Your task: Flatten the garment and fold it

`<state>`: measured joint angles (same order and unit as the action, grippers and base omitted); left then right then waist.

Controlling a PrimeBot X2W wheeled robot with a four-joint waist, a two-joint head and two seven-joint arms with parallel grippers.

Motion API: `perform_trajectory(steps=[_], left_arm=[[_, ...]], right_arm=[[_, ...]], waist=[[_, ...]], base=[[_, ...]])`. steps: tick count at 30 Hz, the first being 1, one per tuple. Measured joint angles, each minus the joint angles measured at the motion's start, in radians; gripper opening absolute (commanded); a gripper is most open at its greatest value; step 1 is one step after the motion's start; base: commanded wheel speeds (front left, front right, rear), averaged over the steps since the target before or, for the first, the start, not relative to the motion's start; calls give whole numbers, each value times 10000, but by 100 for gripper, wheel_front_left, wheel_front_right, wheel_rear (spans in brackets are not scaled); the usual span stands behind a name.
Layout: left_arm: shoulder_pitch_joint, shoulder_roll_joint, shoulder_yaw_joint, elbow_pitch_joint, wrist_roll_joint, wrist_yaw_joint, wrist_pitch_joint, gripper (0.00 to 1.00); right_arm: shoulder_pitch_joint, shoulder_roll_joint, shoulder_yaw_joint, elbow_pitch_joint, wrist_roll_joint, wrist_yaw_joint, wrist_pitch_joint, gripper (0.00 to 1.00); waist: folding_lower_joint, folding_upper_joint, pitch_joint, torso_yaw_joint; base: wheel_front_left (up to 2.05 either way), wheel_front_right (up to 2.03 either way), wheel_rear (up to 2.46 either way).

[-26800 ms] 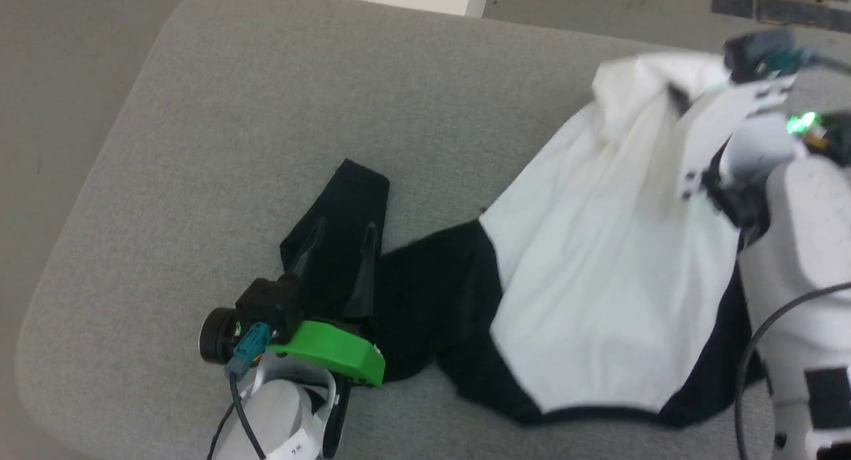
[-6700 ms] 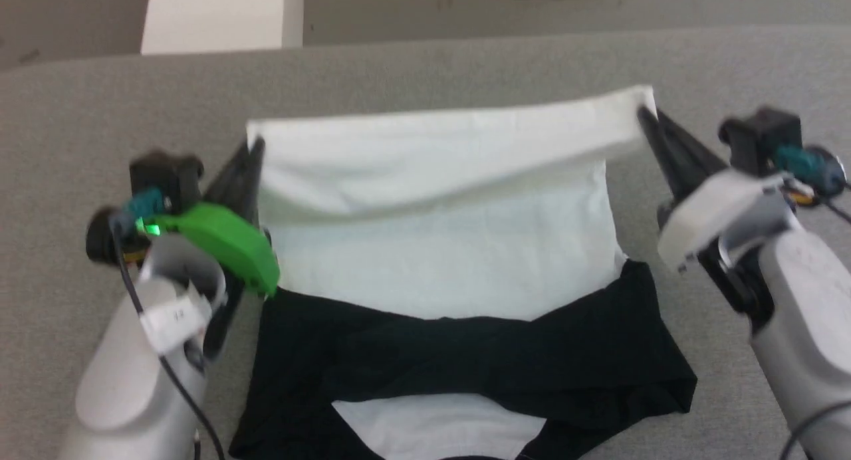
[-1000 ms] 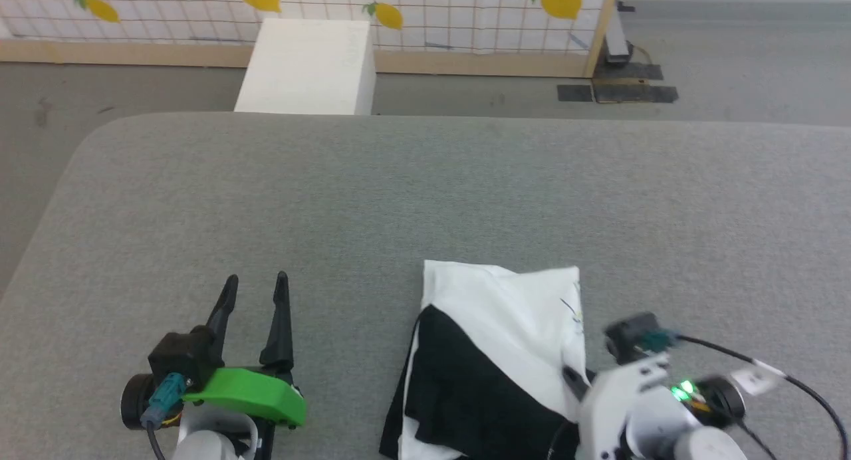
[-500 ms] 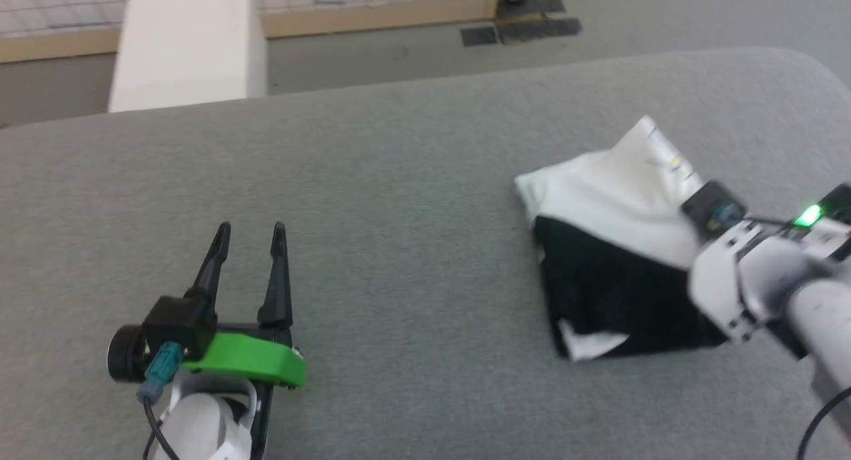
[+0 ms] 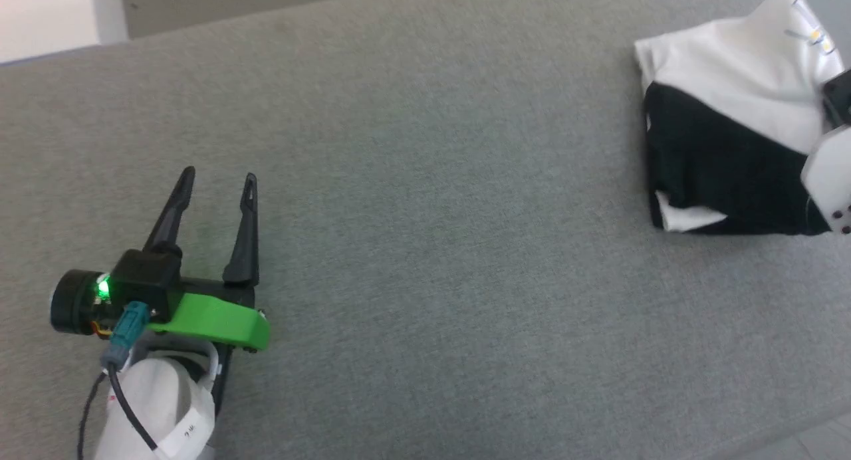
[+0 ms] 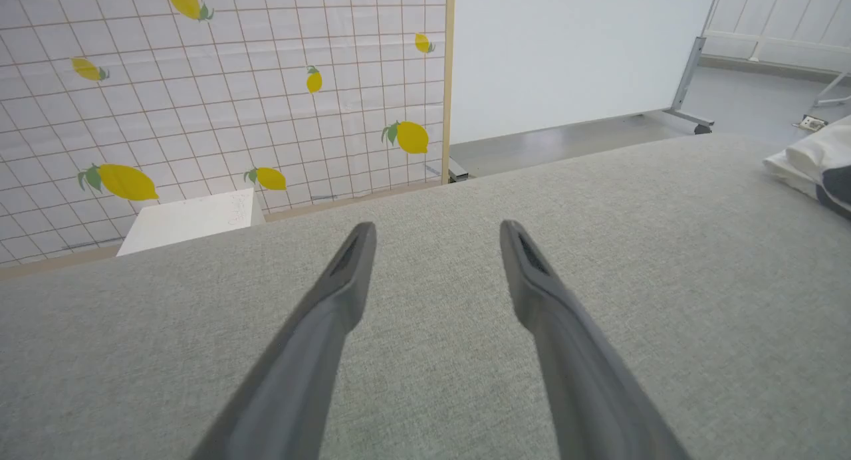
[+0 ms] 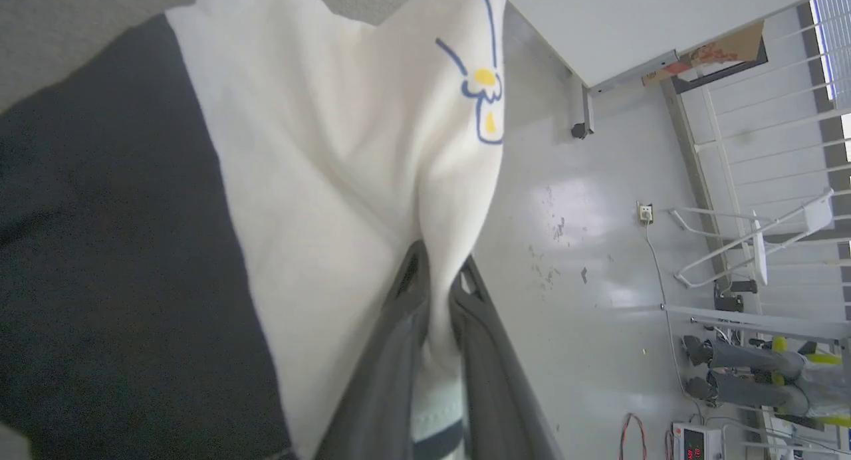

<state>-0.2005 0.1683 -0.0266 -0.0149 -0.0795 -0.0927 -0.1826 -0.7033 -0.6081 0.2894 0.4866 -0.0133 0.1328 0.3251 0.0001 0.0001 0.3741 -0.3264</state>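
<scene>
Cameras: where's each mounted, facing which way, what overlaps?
Head view: on the head, looking down at the grey padded table; left gripper open at lower left.
Left wrist view: along that open gripper, across the table toward a lemon-print screen.
Right wrist view: along the right gripper, shut on the garment.
Shared: the garment appears in all three.

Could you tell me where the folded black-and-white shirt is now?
The folded shirt lies at the head view's upper right, near the grey surface's right edge, pinched by the right gripper.
</scene>
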Motion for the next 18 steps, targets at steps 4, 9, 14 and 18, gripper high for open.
perform_trajectory(steps=[4,9,14,18], left_arm=[[-3,253,29,-447,40,0,393,100],[-4,435,15,-936,54,0,713,100],[-15,579,-13,-1154,50,-6,945,100],[-22,606,-42,-1235,48,-27,970,100]], right_arm=[[-290,293,-796,777,-541,0,-466,0],[-538,451,-1939,1544,-1129,0,-1037,0],[-791,627,-2671,2013,-1630,0,-1620,0],[-935,759,-3164,2395,-1987,0,-1868,0]], waist=[[0,0,520,-310],[0,0,1102,-509],[1,0,1487,-451],[1,0,1595,-208]], base=[[0,0,0],[0,0,0],[0,0,0],[0,0,0]])
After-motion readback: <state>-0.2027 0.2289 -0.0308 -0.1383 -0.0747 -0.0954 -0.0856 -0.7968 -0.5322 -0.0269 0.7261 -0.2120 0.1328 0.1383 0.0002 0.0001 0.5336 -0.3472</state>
